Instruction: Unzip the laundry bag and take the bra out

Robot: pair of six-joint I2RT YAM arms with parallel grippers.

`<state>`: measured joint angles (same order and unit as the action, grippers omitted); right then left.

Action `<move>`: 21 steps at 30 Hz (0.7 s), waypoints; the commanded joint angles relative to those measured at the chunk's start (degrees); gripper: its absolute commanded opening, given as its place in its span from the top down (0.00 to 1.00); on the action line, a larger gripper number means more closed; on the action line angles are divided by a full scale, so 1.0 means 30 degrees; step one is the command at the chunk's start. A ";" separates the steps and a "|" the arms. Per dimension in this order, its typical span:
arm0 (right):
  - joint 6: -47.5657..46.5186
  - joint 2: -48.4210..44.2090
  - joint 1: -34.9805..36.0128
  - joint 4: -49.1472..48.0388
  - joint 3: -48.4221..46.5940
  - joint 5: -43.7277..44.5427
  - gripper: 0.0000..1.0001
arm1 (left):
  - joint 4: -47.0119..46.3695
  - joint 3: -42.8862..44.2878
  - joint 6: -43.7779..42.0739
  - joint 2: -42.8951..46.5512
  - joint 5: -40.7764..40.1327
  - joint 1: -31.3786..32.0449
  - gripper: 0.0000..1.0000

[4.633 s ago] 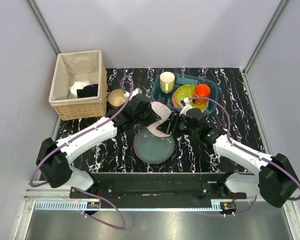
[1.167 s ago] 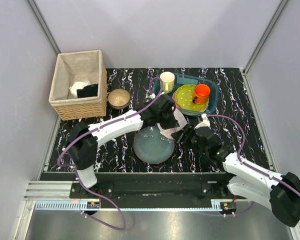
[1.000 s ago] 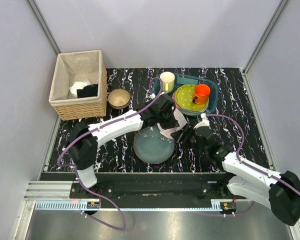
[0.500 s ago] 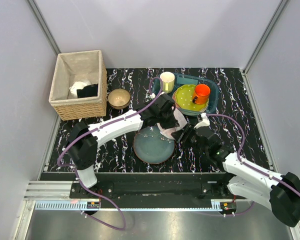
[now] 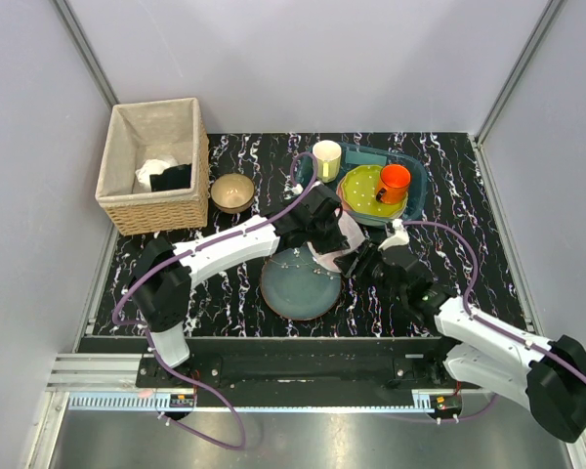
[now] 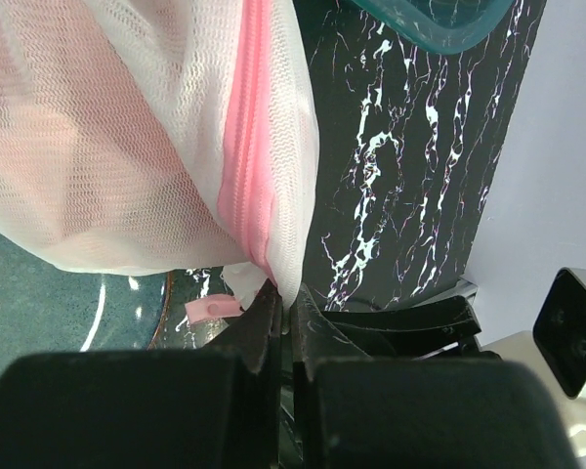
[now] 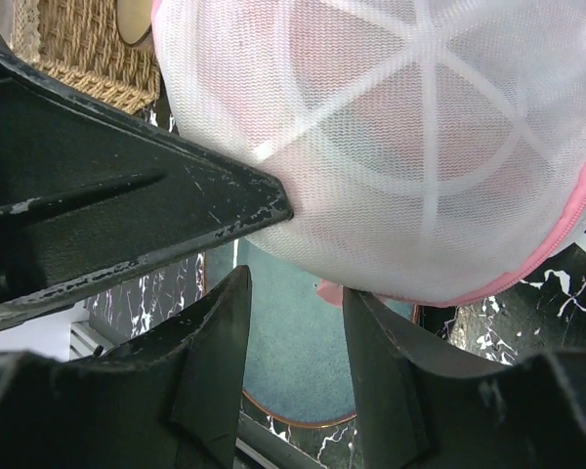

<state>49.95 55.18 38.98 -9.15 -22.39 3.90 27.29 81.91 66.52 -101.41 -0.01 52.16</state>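
Note:
The laundry bag (image 5: 347,234), white mesh with a pink zip (image 6: 246,147), hangs above the right rim of the blue-grey plate (image 5: 295,285). My left gripper (image 6: 285,296) is shut on the bag's lower edge beside the zip's end. A small pink tab (image 6: 212,308) dangles just left of that pinch. In the right wrist view the bag (image 7: 400,147) fills the top. My right gripper (image 7: 295,303) stands open just beneath it, one finger (image 7: 371,337) close to the pink tab (image 7: 330,290). The bra shows only as a pale pink tint through the mesh (image 7: 371,107).
A wicker basket (image 5: 154,166) with white and black cloth stands at the back left. A brass-coloured bowl (image 5: 232,191) sits beside it. Behind the bag, a teal tub (image 5: 417,195) holds a cream cup (image 5: 326,158), a yellow-green plate (image 5: 359,186) and an orange cup (image 5: 395,180).
Since the oldest frame the left arm carried the bag rightwards off the plate's middle. Over the last second the right jaws narrowed slightly under the bag; the left grip held.

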 commanded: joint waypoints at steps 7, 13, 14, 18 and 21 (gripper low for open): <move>0.0019 -0.3068 -0.0045 0.2371 -0.0651 0.1716 0.49 | 0.0191 -0.0145 0.0267 0.0726 0.0091 0.0015 1.00; 0.0135 -0.3657 -0.0045 0.2464 -0.0417 0.1923 0.48 | 0.0162 -0.0145 0.0297 0.0842 -0.0436 0.0015 1.00; 0.0165 -0.3308 -0.0016 0.2144 -0.0417 0.1806 0.49 | 0.0162 -0.0116 0.0297 0.0843 -0.0465 0.0015 1.00; 0.0341 -0.2048 -0.0016 0.0913 -0.0300 0.0839 0.49 | 0.0161 -0.0086 0.0297 0.0901 -0.0524 0.0015 1.00; 0.0370 -0.1051 0.0014 0.0034 -0.0212 0.0517 0.49 | 0.0133 -0.0057 0.0297 0.0901 -0.0495 0.0015 1.00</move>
<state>50.39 49.25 38.98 -3.62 -22.39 6.48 27.33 81.89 66.59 -101.30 -0.45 52.18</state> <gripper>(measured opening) 0.514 0.023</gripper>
